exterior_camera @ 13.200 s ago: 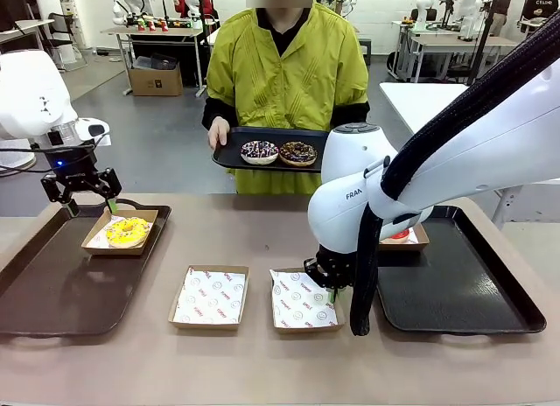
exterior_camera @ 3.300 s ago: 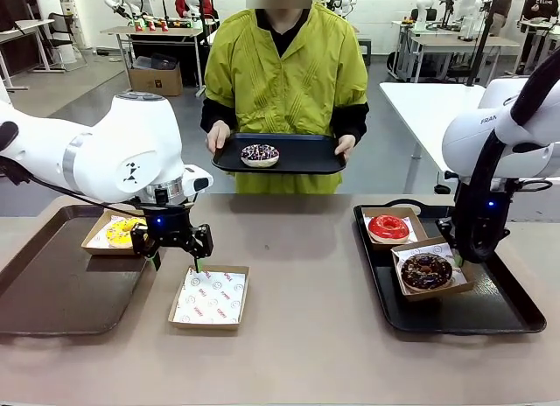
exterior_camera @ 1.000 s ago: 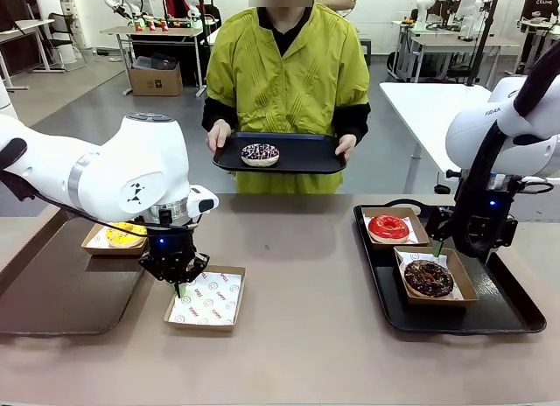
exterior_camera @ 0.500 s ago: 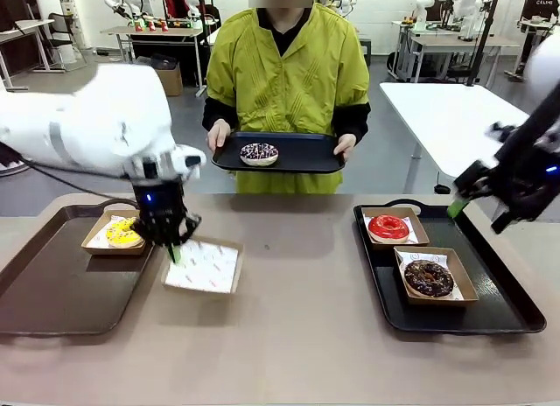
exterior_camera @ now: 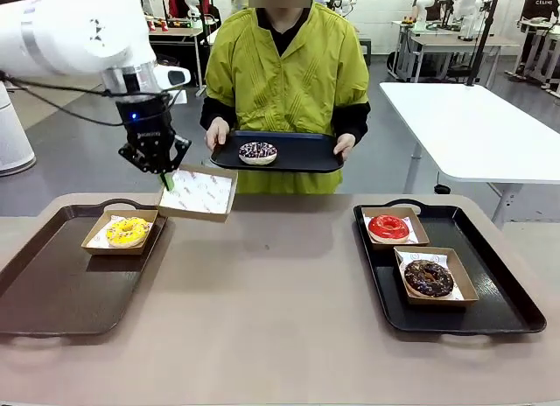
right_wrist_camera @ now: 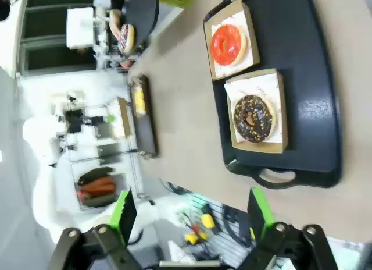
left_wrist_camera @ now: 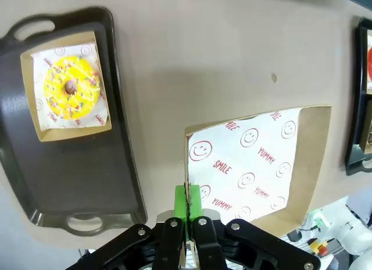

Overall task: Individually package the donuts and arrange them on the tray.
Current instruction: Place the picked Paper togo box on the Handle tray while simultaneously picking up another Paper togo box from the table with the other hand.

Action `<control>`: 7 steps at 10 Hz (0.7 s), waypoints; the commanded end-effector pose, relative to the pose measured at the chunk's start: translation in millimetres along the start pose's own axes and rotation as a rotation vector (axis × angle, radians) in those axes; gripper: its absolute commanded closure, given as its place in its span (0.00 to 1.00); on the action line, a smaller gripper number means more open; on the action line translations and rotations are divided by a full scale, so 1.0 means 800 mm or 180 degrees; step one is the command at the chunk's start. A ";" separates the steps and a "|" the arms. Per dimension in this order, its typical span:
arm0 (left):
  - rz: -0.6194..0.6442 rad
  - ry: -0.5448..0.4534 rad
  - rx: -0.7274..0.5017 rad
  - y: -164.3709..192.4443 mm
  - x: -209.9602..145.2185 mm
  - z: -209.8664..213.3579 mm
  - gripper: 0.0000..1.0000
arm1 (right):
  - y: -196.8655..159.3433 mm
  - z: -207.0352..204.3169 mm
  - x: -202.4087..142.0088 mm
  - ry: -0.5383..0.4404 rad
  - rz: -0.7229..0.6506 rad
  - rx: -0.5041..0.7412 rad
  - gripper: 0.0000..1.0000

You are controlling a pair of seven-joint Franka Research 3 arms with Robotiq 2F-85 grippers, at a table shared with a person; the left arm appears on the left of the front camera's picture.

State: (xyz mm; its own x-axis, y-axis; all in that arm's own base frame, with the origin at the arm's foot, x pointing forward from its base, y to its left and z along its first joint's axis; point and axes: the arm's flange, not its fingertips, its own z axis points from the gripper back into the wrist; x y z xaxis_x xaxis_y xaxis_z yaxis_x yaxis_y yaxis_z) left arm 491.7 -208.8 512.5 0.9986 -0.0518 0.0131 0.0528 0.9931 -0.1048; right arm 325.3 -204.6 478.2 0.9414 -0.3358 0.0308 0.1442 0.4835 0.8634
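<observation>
Your left tool [exterior_camera: 165,174] is pinching the empty box [exterior_camera: 198,192] by its edge; the sprinkled donut [exterior_camera: 258,152] is sitting just right of it, centre frame.

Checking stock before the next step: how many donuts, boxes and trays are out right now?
Donuts: 4, yellow, red, chocolate, sprinkled
Cardboard boxes: 4, three filled, one empty held up by the left hand
Trays: 3
Total: 11

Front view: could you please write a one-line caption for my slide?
Left tool lifts an empty paper-lined box toward the person's tray holding the last sprinkled donut.
</observation>
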 end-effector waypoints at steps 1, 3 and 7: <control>0.0019 0.0051 0.0185 -0.019 0.035 0.013 1.00 | -0.032 0.003 0.026 0.0039 -0.0099 0.0313 0.00; 0.0031 0.0105 0.0259 -0.023 0.062 0.018 1.00 | -0.068 0.010 0.022 0.0039 -0.0132 0.0440 0.00; 0.0036 0.0121 0.0254 -0.016 0.093 0.011 1.00 | -0.106 0.006 0.021 -0.0026 0.0108 0.0481 0.00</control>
State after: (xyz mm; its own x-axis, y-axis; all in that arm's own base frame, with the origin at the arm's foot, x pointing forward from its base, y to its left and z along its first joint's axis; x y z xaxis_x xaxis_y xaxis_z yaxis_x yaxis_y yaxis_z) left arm 560.5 -222.2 518.8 0.9986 -0.0479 -0.0238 0.0465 0.9974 -0.0546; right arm 317.9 -253.8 411.3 0.9406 -0.3383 0.0288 0.1063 0.3739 0.9214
